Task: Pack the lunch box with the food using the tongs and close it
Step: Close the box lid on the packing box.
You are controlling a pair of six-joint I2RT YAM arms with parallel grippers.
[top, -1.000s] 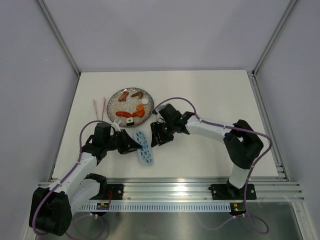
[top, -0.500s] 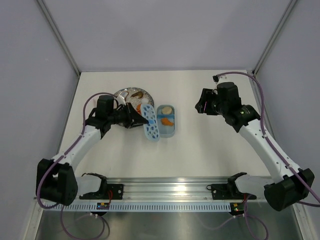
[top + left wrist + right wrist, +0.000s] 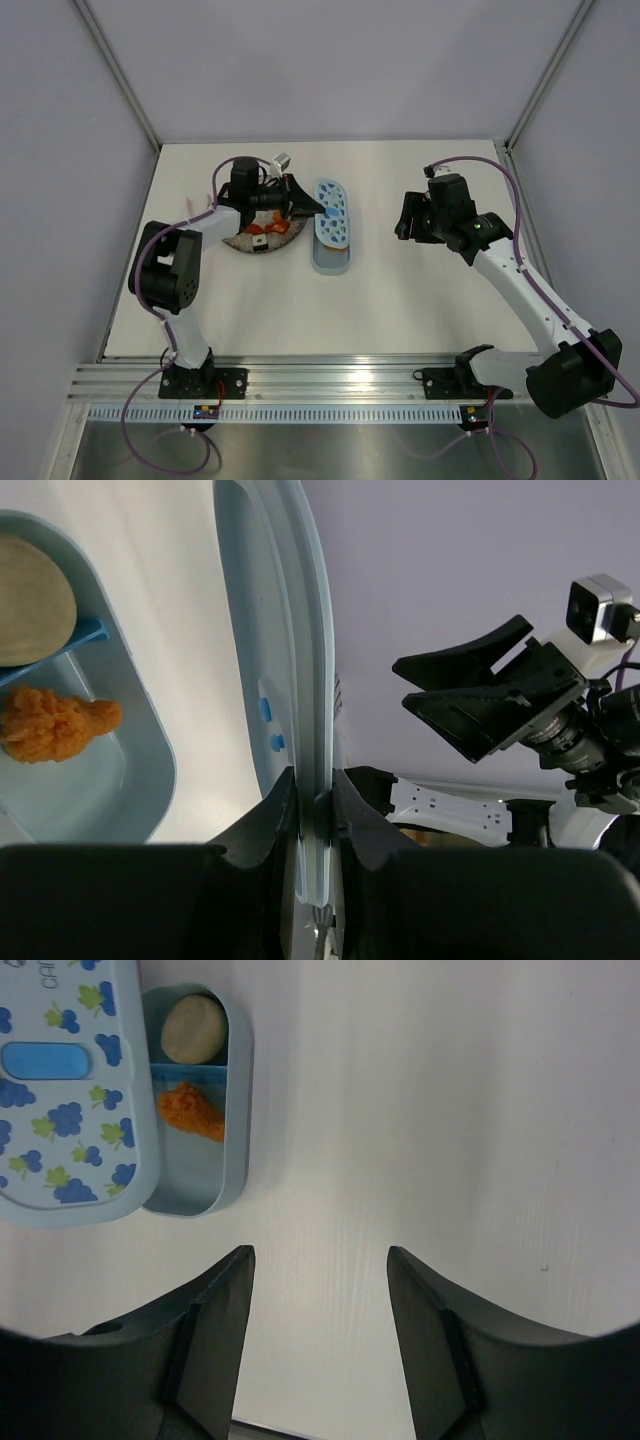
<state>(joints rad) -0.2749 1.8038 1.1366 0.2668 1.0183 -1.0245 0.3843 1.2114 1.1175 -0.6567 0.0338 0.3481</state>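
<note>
The white table fills the middle of the top view. At its right side the right gripper hangs over bare surface with its jaws spread wide and nothing between them, apparently kept clear so the other arm has room. At upper left the left gripper reaches across the grey plate, its fingers pinched nearly closed on one long edge of the lid. That thin-rim grip probably lets the lid be lowered flat onto the tub. The lid hovers over the lunch box, which lies at centre left of the top view just beside the plate, but it is offset and leaves a strip of the tub uncovered. The lid is pale blue, printed with dark-blue grape clusters and green leaves, with a solid blue oblong tab. In the tub a round tan piece and an orange piece lie on either side of the divider.
</note>
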